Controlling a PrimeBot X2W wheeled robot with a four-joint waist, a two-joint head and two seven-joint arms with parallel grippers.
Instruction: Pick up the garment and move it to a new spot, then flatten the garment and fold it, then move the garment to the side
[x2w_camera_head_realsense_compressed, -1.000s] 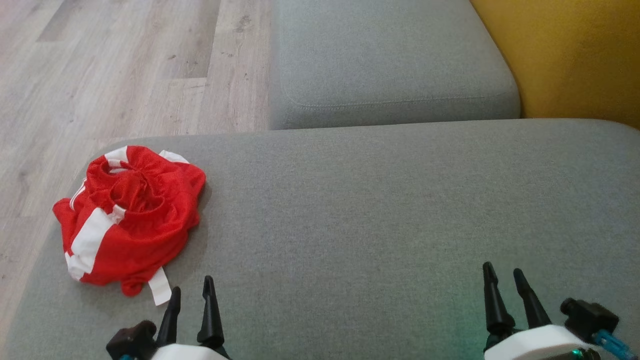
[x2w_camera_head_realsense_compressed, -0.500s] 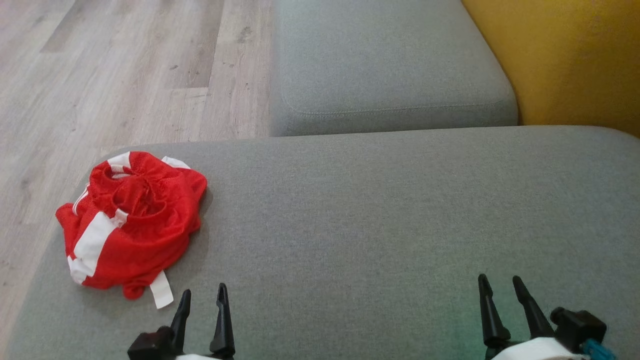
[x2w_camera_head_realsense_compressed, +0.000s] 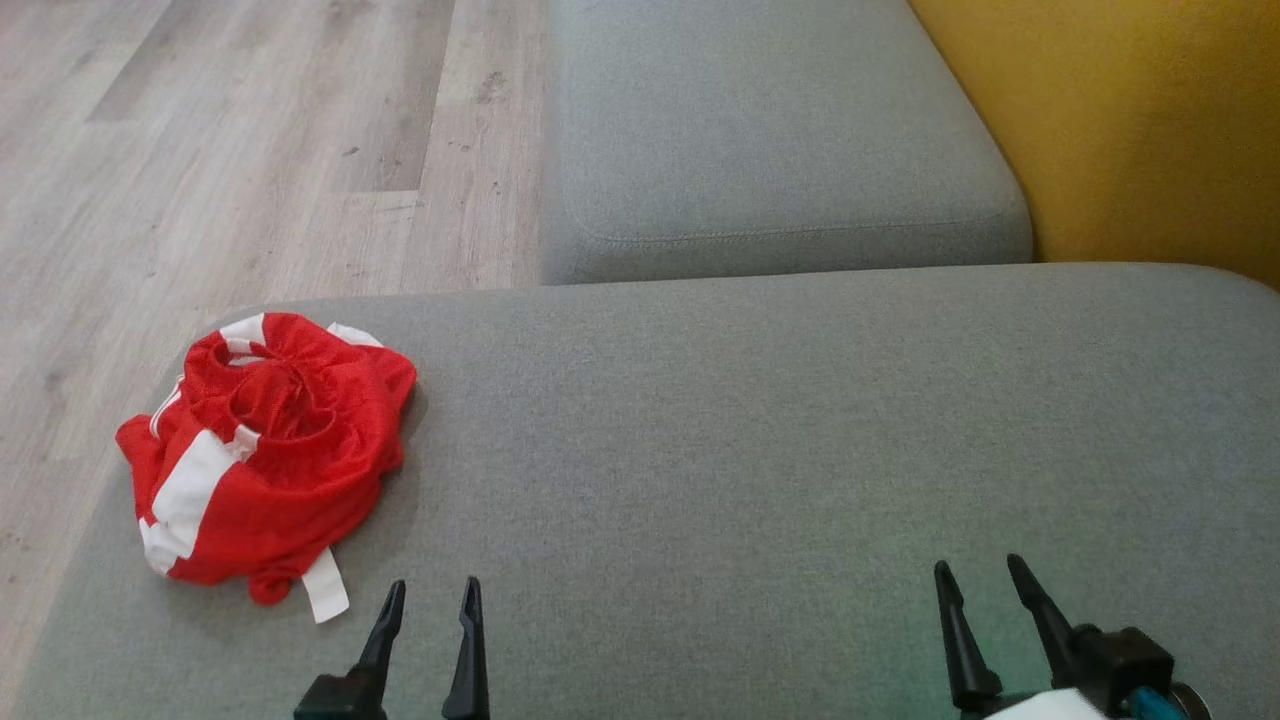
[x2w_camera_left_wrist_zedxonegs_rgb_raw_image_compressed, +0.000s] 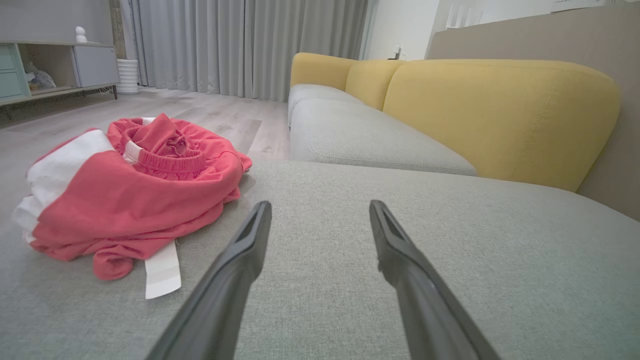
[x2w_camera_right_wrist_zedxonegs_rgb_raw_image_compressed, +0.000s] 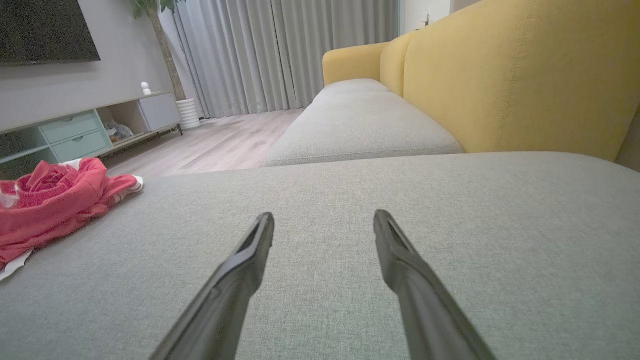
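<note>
We see the garment (x2w_camera_head_realsense_compressed: 265, 455), red shorts with white stripes, lying in a crumpled heap on the grey sofa seat (x2w_camera_head_realsense_compressed: 800, 450), close to the seat's far left corner and near the edge that drops to the wooden floor (x2w_camera_head_realsense_compressed: 200, 150). The elastic waistband is bunched on top of the heap, and a short white strip pokes out from its near side onto the seat. Nothing is touching the garment.

Our left fingers (x2w_camera_head_realsense_compressed: 383, 630) rise from the bottom edge of the head view, just to the right of the garment and a little nearer to us, apart from it. They are spread wide and hold nothing; the left wrist view shows bare grey fabric between them, with the garment off to their left. Our right fingers (x2w_camera_head_realsense_compressed: 955, 625) stand well apart from the garment, over the right part of the same seat. They too are spread wide and empty, with plain grey fabric between them in the right wrist view.

Beyond this seat lies a second grey cushion (x2w_camera_head_realsense_compressed: 770, 130), and a yellow backrest (x2w_camera_head_realsense_compressed: 1130, 120) runs along the right. Farther off, the wrist views show grey curtains (x2w_camera_left_wrist_zedxonegs_rgb_raw_image_compressed: 240, 45) and a low cabinet (x2w_camera_right_wrist_zedxonegs_rgb_raw_image_compressed: 75, 130) against the wall.
</note>
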